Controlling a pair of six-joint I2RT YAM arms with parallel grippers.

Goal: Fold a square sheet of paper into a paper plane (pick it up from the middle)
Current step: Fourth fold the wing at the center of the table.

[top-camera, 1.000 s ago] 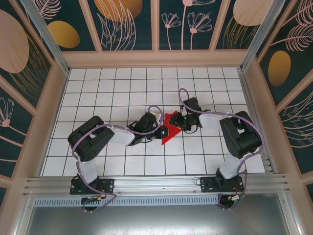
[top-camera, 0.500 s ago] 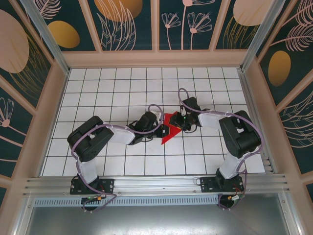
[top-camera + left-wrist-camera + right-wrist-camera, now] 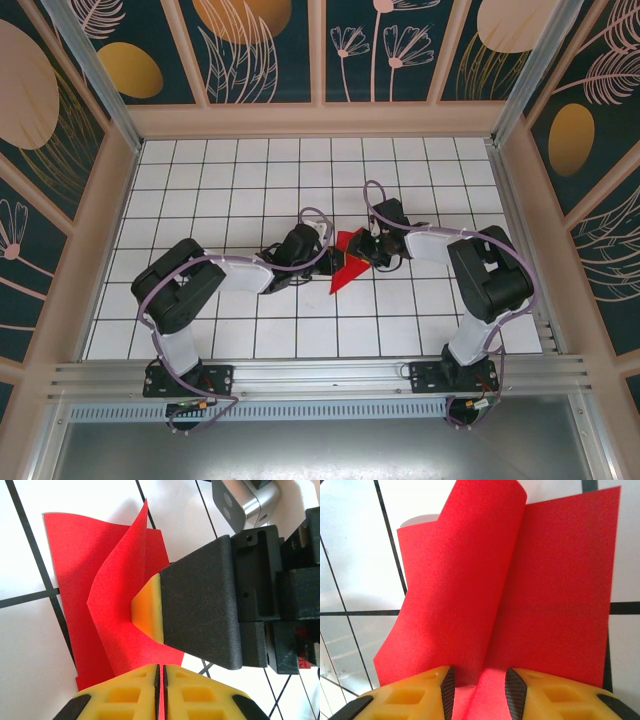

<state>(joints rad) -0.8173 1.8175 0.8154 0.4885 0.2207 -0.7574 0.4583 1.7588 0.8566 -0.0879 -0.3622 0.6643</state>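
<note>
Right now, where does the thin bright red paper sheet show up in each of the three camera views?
Top external: red paper sheet at table centre, between both grippers.
Left wrist: it lies left of centre, one flap lifted, under the left gripper's fingers.
Right wrist: it spans the middle, above the right gripper.
Shared landmark: the black grid lines.
</note>
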